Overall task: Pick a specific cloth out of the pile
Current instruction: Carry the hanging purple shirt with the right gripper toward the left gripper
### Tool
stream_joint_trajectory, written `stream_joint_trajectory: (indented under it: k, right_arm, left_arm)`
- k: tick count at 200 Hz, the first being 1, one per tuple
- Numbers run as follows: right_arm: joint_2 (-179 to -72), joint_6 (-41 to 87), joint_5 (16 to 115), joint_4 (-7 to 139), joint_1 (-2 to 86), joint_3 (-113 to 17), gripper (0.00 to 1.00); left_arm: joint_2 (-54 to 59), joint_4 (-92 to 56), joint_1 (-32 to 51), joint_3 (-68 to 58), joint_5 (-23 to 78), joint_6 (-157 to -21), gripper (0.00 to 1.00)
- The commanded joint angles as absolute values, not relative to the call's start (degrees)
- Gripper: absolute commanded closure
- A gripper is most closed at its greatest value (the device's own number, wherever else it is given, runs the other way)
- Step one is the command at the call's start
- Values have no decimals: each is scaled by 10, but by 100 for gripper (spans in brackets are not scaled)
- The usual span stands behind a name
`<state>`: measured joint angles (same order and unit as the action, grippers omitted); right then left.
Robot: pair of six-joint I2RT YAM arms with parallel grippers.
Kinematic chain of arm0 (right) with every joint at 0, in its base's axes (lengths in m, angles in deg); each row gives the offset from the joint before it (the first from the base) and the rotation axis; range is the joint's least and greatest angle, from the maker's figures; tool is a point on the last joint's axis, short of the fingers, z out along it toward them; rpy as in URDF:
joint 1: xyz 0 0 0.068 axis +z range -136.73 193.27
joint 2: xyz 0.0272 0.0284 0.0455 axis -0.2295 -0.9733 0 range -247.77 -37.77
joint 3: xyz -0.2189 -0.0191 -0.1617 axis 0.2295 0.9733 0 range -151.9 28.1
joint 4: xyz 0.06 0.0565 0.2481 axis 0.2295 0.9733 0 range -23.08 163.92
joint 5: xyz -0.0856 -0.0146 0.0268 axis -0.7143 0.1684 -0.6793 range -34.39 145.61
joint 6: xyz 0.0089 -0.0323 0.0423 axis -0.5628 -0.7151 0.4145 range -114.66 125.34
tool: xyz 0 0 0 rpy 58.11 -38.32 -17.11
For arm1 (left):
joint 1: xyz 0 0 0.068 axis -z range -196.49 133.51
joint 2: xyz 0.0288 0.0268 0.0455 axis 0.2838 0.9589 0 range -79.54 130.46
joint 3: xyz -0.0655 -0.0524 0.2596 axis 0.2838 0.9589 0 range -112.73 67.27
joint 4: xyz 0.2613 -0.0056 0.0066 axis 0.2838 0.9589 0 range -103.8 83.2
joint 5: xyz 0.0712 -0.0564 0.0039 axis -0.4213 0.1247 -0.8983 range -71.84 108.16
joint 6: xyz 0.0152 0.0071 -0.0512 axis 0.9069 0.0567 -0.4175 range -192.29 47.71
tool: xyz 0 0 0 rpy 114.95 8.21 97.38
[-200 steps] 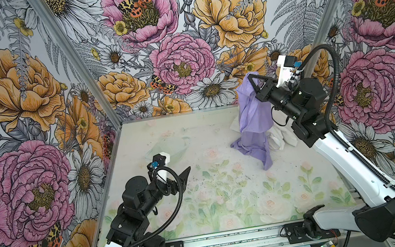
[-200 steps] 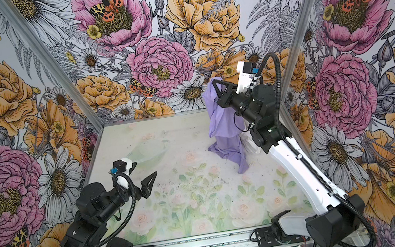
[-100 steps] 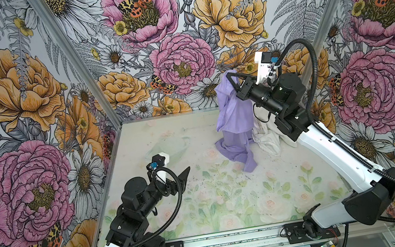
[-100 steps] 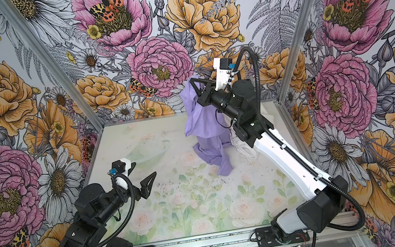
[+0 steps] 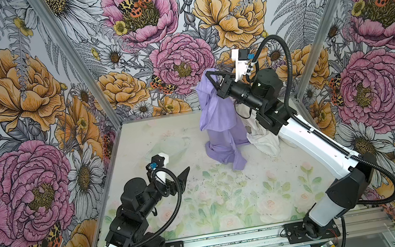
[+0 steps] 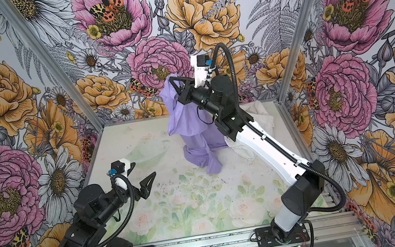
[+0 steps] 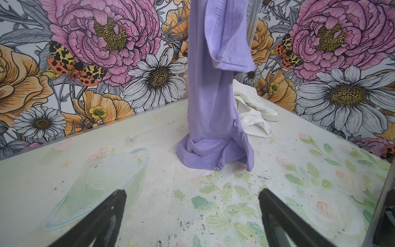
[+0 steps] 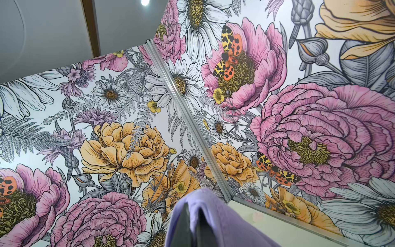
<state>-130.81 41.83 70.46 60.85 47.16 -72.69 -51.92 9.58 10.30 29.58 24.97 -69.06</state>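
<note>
The lavender cloth (image 5: 216, 116) (image 6: 185, 120) hangs in a long drape from my right gripper (image 5: 208, 74) (image 6: 171, 79), which is shut on its top edge high near the back wall. In the right wrist view the fabric (image 8: 224, 224) wraps over the closed jaws of that gripper (image 8: 193, 208). The cloth's lower end (image 7: 211, 154) rests bunched on the table. The white pile (image 5: 265, 140) (image 6: 261, 117) (image 7: 254, 115) lies just right of it, partly under the right arm. My left gripper (image 5: 184, 175) (image 6: 150, 179) (image 7: 192, 192) stands open and empty at front left, well short of the cloth.
The table (image 5: 229, 204) has a pale floral print with dark specks. Flowered walls close it in at the back and both sides, with metal corner posts (image 5: 301, 79). An aluminium rail (image 5: 235, 240) runs along the front edge.
My right arm has swung left across the back of the table, carrying the lavender cloth away from the white pile, its lower end trailing on the table. The left arm has not moved.
</note>
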Motion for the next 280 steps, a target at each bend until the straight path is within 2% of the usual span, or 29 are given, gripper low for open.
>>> stream_joint_trajectory:
  k: [1, 53, 149, 182, 280]
  right_arm:
    - [-1331, 410, 708, 579, 486, -774, 100]
    - [-1417, 413, 715, 595, 517, -878, 100]
    - [-1625, 404, 747, 677, 551, -1162, 100]
    - [-1641, 366, 746, 688, 548, -1150, 100]
    - [-1633, 353, 702, 693, 511, -954, 100]
  left_arm:
    - [-528, 98, 108, 304, 234, -682, 1]
    - [-532, 98, 107, 304, 233, -681, 1]
    - [-542, 98, 107, 305, 221, -680, 1]
    - [-543, 98, 108, 306, 220, -680, 2]
    - [-545, 99, 107, 306, 214, -679, 1]
